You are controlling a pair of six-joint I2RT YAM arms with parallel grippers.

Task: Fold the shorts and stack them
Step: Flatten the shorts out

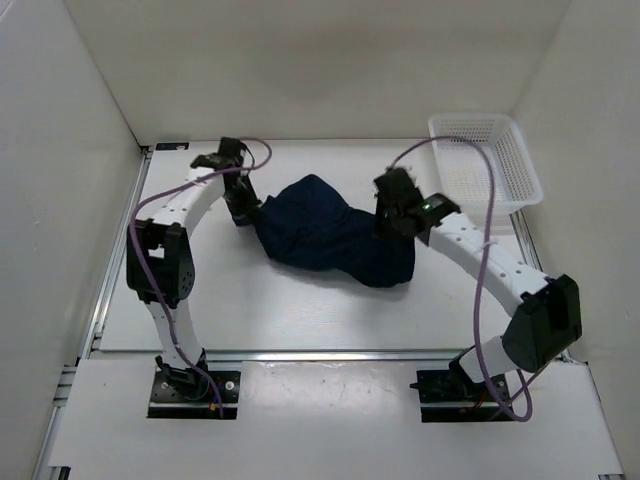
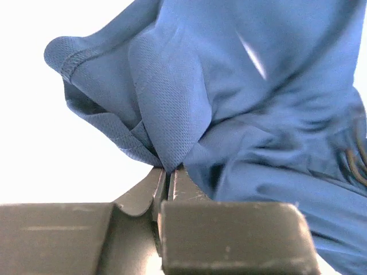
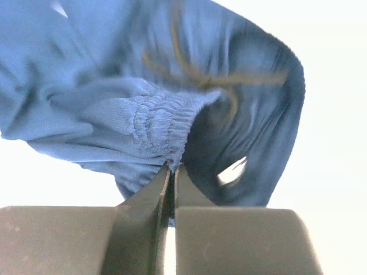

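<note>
shorts: dark navy pair (image 1: 335, 235), a crumpled heap held up off the table (image 1: 300, 320) between the two arms; not flat, not folded.
left gripper: (image 1: 243, 208) clamped on a thin pinch of fabric at the heap's left end. The wrist view shows the jaws tight together, with a fold near a stitched hem (image 2: 71, 60) caught in them.
right gripper: (image 1: 392, 215) clamped on the gathered elastic waistband (image 3: 163, 117) at the heap's right side. The drawstring (image 3: 200, 77) hangs loose just beyond the grip.
long axis: runs roughly left to right, tilted from upper-left to lower-right in the top view, with one pincer at each end.
key relation: the cloth lies between the pincers, to the right of the left one and to the left of the right one. It is slack and bunched.
nearer arm: neither; each touches its own end.
basket: white mesh (image 1: 520, 170), far right corner, well apart from the shorts.
step (judgement): early in the task. The next move probably lays the garment down and lets go of it before any fold.
risk (judgement): the left pinch is thin and could slip. The two grips may also hold mismatched layers, leaving the shorts twisted rather than flat.
</note>
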